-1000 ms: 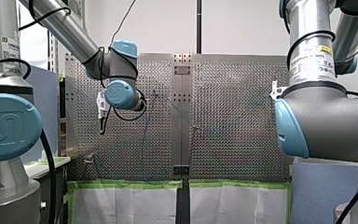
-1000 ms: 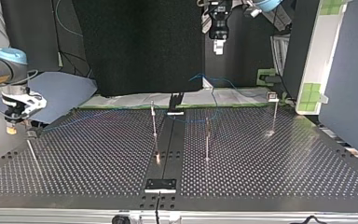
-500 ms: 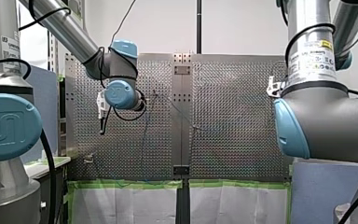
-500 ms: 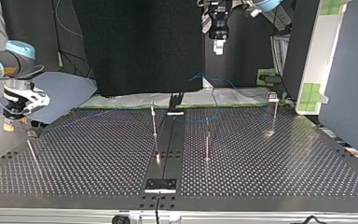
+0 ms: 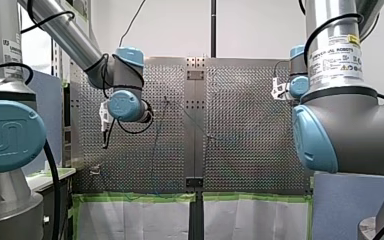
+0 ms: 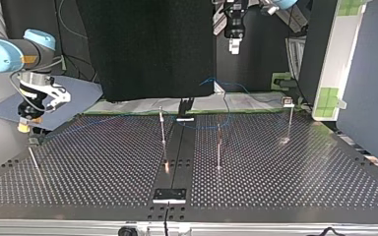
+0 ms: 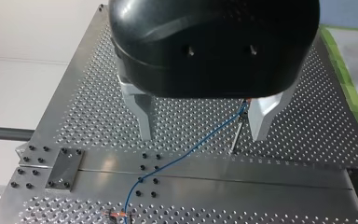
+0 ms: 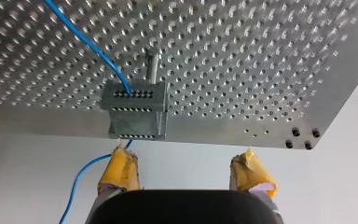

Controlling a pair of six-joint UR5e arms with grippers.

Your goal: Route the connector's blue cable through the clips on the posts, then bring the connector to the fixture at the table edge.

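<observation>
The thin blue cable (image 6: 128,118) lies across the far part of the perforated table and loops up behind the middle posts. It runs on past a grey block (image 8: 135,109), which sits on a short post at the table's edge, just ahead of my right gripper (image 8: 185,163). That gripper's yellow pads (image 8: 119,169) stand open and apart from the block. In the top view my right gripper (image 6: 23,127) hangs above the table's left edge. My left gripper (image 7: 204,133) is open high above the table, and the cable (image 7: 186,151) passes below its metal fingers.
Two thin posts (image 6: 163,129) (image 6: 219,145) stand by the table's middle strip. A third post carries a small block (image 6: 288,103) at the top view's right. A slanted rod (image 6: 34,164) rises near the left edge. Green tape lines the far edge.
My right arm has swung toward the table in the top view, its gripper moving right and slightly up. My left gripper has dropped a little. Both grippers stay open.
</observation>
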